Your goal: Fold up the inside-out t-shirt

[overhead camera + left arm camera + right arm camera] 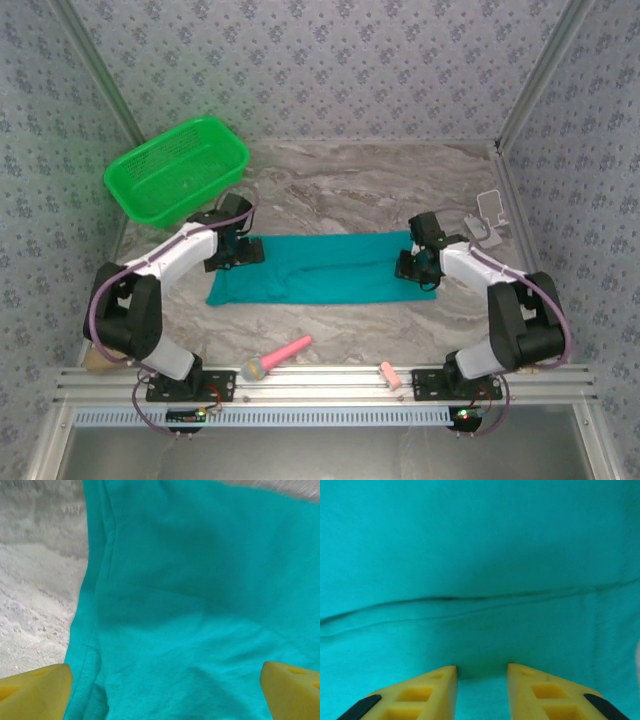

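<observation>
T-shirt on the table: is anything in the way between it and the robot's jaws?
No, nothing visible. The left gripper and right gripper both hang right over the teal t-shirt, with just cloth in front of their jaws.

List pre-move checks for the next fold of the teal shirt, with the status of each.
1. t-shirt lies as a flat long strip between the arms: ok.
2. left gripper is wide open over the shirt's left end, nothing pinched: ok.
3. right gripper has hold of the right end: cannot tell; its fingers stand narrowly apart with cloth at the gap.
4. green basket is clear of the cloth: ok, it sits apart behind the left end.
5. pink tool is clear of the cloth: ok, it lies apart near the front rail.
</observation>
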Robot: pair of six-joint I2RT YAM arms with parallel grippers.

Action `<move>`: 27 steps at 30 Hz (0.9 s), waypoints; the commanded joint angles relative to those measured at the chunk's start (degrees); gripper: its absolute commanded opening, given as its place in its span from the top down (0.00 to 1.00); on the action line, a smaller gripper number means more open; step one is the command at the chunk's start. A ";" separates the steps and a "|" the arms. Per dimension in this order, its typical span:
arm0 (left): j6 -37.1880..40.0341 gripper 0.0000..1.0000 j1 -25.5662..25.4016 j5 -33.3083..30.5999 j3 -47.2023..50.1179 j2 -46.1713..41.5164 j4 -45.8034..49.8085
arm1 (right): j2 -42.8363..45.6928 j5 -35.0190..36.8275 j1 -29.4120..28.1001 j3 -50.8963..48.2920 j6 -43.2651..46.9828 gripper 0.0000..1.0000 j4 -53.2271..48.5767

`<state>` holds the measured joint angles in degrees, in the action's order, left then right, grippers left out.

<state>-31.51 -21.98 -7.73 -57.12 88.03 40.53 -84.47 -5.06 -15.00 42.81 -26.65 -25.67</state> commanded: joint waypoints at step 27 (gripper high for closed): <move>6.73 0.02 -20.86 4.47 -9.64 -5.18 19.76 | -28.12 19.83 -4.73 42.87 -9.50 0.39 -7.69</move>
<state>-30.22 -42.35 -1.23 -64.47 84.73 55.51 -114.15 11.73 -16.49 84.86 -29.80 -29.87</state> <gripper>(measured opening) 0.972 0.602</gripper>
